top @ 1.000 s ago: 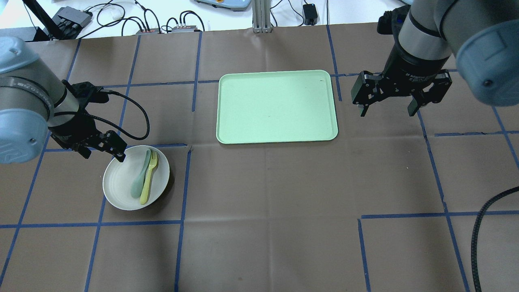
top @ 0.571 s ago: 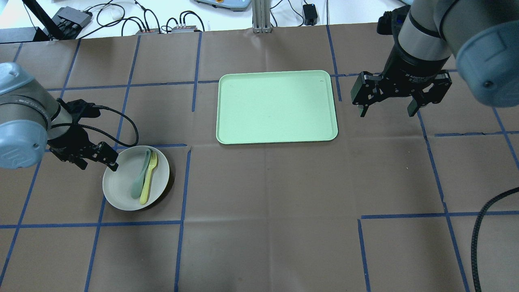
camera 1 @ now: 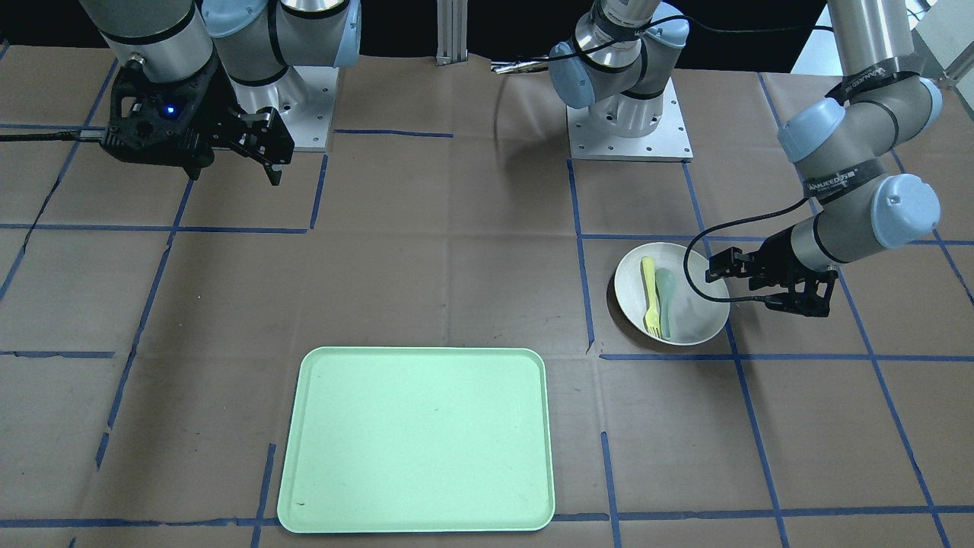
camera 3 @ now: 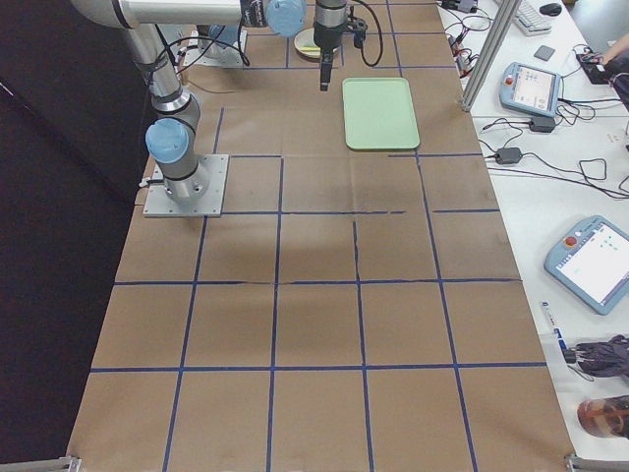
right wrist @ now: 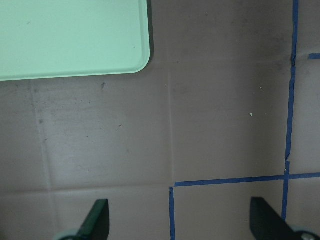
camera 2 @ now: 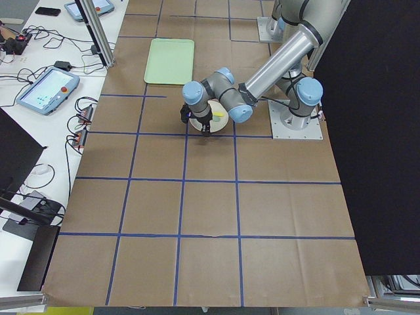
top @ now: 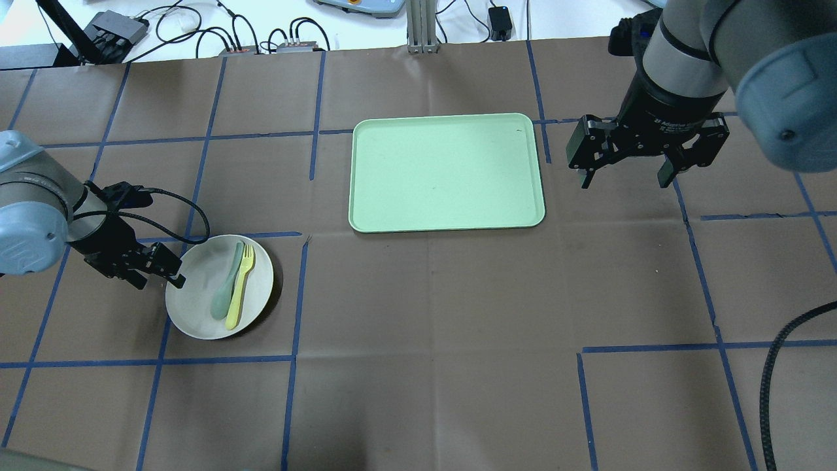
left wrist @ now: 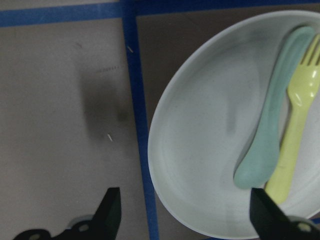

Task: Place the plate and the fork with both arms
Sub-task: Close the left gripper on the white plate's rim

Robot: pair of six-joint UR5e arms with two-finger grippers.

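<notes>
The off-white plate (top: 196, 307) sits on the table at the left, but at the right in the front view (camera 1: 696, 316) and the left wrist view (left wrist: 200, 150). The pale yellow fork (top: 240, 288) (camera 1: 648, 293) (left wrist: 297, 125) lies in it beside a grey-green spoon (top: 225, 288). My left gripper (top: 160, 280) (camera 1: 795, 304) (left wrist: 186, 215) is open and low at the plate's left rim, one finger over the plate, the other over the table. My right gripper (top: 624, 182) (camera 1: 232, 173) (right wrist: 181, 222) is open and empty, raised to the right of the tray.
The pale green tray (top: 448, 171) (camera 1: 418, 438) (right wrist: 70, 35) lies at the far centre of the table. Blue tape lines cross the brown table cover. Cables and boxes sit beyond the far edge.
My left gripper has moved left and toward the near side along the plate's rim, and sits lower. It is still mostly open but has begun to close. The right arm, plate, fork and spoon have not moved.
</notes>
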